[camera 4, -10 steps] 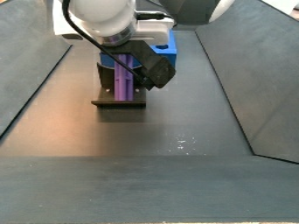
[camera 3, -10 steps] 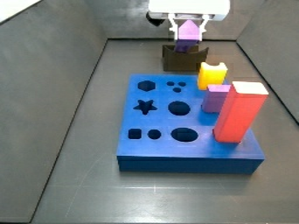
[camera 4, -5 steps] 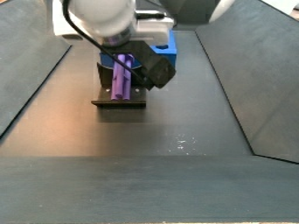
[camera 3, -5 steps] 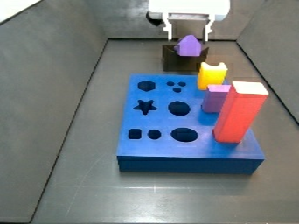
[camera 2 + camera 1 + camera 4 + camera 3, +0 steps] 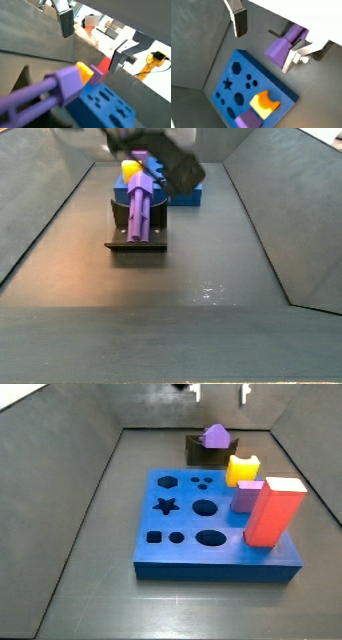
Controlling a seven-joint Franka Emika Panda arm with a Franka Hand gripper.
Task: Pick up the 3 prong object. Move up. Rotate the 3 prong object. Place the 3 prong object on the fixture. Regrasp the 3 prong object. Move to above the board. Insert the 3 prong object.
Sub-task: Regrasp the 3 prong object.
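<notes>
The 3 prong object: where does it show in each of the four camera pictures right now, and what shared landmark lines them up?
Wrist view: the 3 prong object lies between the open claw fingers, untouched.
Wrist view: its ridged end fills the near foreground.
Side view: its end sits on the fixture, behind the board.
Side view: it lies lengthwise on the fixture.
Shared landmark: the yellow block.

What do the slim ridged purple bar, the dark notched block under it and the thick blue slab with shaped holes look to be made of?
The slim ridged purple bar looks like matte moulded or printed plastic: uniform colour, soft sheen. The dark notched block, the fixture, is dull and nearly black, plastic or coated metal; unclear. The thick blue slab seems matte plastic with crisp-edged holes. The gripper, open above the bar, has flat silver metal-looking fingers.
</notes>
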